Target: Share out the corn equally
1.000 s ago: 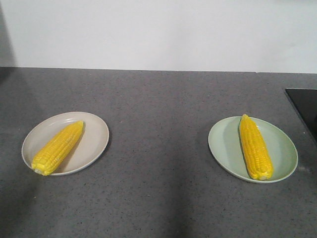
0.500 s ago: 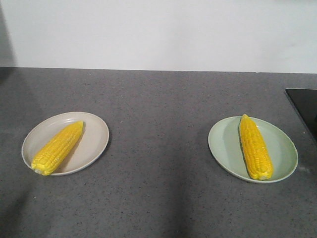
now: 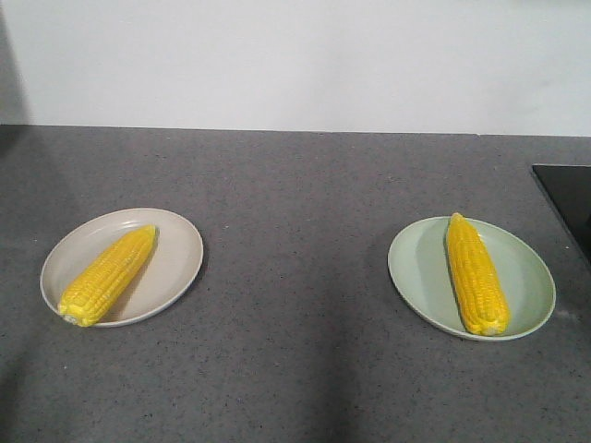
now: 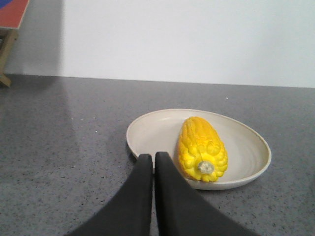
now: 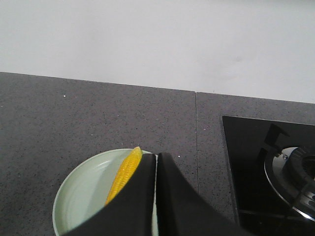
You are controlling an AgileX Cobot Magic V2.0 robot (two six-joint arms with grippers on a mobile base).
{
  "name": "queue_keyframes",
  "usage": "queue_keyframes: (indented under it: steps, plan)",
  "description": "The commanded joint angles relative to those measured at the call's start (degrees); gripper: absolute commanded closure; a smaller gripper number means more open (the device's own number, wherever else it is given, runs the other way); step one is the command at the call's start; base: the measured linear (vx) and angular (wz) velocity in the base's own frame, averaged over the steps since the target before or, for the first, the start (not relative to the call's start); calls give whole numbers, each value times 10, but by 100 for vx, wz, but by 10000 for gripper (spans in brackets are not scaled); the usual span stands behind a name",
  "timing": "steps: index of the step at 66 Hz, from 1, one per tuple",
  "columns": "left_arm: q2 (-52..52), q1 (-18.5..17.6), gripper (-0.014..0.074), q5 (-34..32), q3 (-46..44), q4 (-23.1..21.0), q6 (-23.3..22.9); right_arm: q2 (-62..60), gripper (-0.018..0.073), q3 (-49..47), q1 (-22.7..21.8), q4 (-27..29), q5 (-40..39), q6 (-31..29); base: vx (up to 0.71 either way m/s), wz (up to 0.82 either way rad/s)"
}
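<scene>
Corn (image 3: 108, 275) lies diagonally; other cob (image 3: 476, 273) points away, both plated.

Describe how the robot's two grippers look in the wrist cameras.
Both look alike. The left gripper has two smooth, matte black fingers that curve in from a wide base to narrow tips. The right gripper has the same black, tapered shape. No cables, markings or arm links show.

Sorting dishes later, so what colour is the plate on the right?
Pale green plate, clearest in the front-facing view.
</scene>
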Motion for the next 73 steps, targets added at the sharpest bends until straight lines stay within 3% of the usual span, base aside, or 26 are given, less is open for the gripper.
queue_keyframes:
  steps: [1, 13, 48, 57, 66, 73]
  plan:
    - [-27, 7, 602, -10, 10, -5, -5, 1, 564, -13, -1, -3, -42, 0, 0, 0]
    - [-83, 9, 602, 33, 15, -5, -5, 1, 564, -13, -1, -3, -42, 0, 0, 0]
    - [-78, 9, 602, 37, 15, -1, -15, 1, 564, -13, -1, -3, -38, 0, 0, 0]
    - [-78, 9, 602, 39, 15, 56, -63, 1, 564, -13, -1, -3, -39, 0, 0, 0]
    - [-78, 9, 602, 38, 15, 118, -138, 1, 564, -13, -1, -3, -39, 0, 0, 0]
    - [-78, 9, 602, 38, 15, 128, -145, 1, 564, -13, -1, -3, -39, 0, 0, 0]
